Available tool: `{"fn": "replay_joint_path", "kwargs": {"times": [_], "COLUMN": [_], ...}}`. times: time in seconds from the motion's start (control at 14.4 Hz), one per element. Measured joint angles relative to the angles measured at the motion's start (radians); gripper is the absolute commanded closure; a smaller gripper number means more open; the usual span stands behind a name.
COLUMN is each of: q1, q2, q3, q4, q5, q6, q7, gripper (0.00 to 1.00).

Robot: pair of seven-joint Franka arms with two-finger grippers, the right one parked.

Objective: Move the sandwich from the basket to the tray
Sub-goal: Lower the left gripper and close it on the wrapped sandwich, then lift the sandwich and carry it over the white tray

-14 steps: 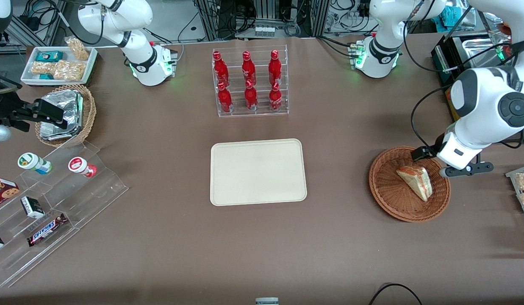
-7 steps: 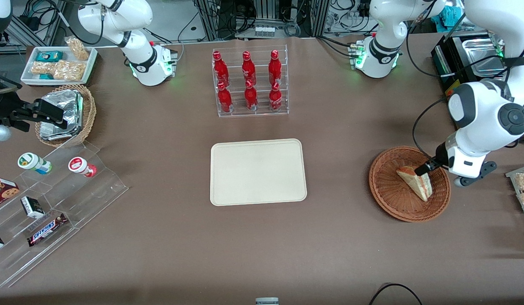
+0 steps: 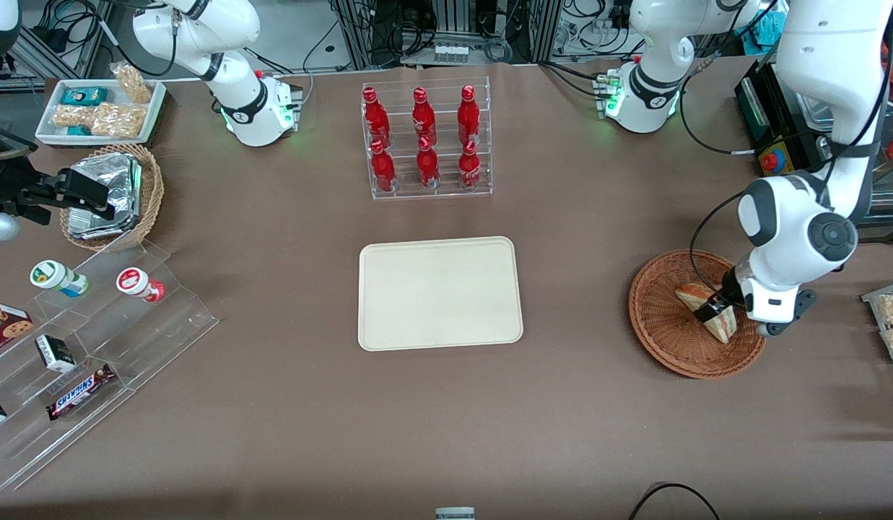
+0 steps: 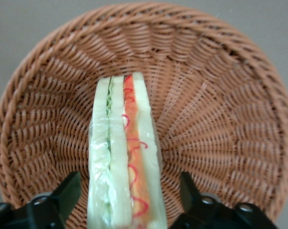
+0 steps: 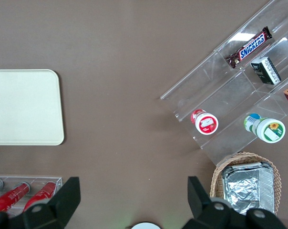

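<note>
Sandwich (image 4: pixel 123 157) lying in basket (image 3: pixel 663 339), pincer (image 3: pixel 715 312) coming down above basket, its 2 fingers (image 4: pixel 63 196) spread wide either side of sandwich without gripping, tray (image 3: pixel 440 293) bare mid-tabletop (image 3: pixel 583 426)

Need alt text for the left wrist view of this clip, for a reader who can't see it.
A wedge sandwich stands on edge in a round reddish-brown wicker basket, its green and red-orange filling layers facing the camera. The open gripper straddles it, one dark finger on each side with a gap between each finger and the bread.
</note>
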Motion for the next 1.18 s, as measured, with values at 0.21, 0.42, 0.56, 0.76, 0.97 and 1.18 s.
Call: {"fn": "replay_joint_path", "kwargs": {"times": [0.21, 0.42, 0.56, 0.76, 0.97, 1.18], "q1": [0.006, 0.003, -0.021, -0.118, -0.269, -0.436], "q2": [-0.001, -0.042, -0.076, -0.092, -0.071, -0.012], "q3": [0.000, -0.007, -0.022, -0.057, -0.076, -0.081], "q4": [0.007, 0.085, 0.176, 0.265, 0.275, 0.280], "q5": [0.000, 0.001, 0.004, 0.005, 0.003, 0.003], "q6": [-0.033, -0.257, -0.444, -0.550, -0.522, -0.397], "q7": [-0.002, 0.002, 0.074, 0.314, 0.286, 0.112], "gripper": [0.95, 0.98, 0.97, 0.96, 0.98, 0.99]}}
